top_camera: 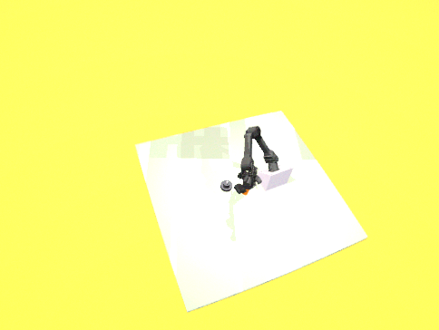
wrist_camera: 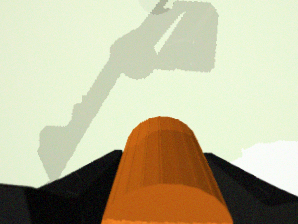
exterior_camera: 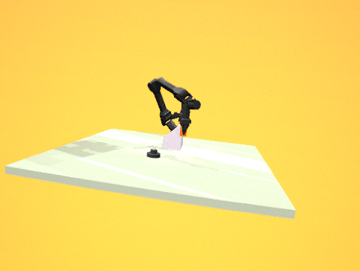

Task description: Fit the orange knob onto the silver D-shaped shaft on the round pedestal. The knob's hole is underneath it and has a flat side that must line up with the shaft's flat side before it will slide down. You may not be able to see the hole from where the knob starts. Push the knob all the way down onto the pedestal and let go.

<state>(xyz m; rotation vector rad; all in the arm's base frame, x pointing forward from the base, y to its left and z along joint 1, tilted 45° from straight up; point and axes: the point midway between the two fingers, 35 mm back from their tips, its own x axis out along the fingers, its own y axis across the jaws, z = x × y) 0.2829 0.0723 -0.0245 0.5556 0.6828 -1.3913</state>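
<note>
My gripper (top_camera: 245,188) is shut on the orange knob (wrist_camera: 165,175), which fills the lower middle of the wrist view between the dark fingers. In the exterior view the knob (exterior_camera: 181,131) hangs above the table, pointing down, in front of the arm's white base block. The round dark pedestal (top_camera: 226,185) with its silver shaft stands on the table a short way to the left of the gripper; it also shows in the exterior view (exterior_camera: 152,153), lower and to the left of the knob. The knob's hole is hidden. The pedestal is not in the wrist view.
The arm's white base block (top_camera: 275,178) stands right beside the gripper. The arm's shadow (wrist_camera: 130,75) falls on the pale green table top. The table's edges are far from the gripper on all sides.
</note>
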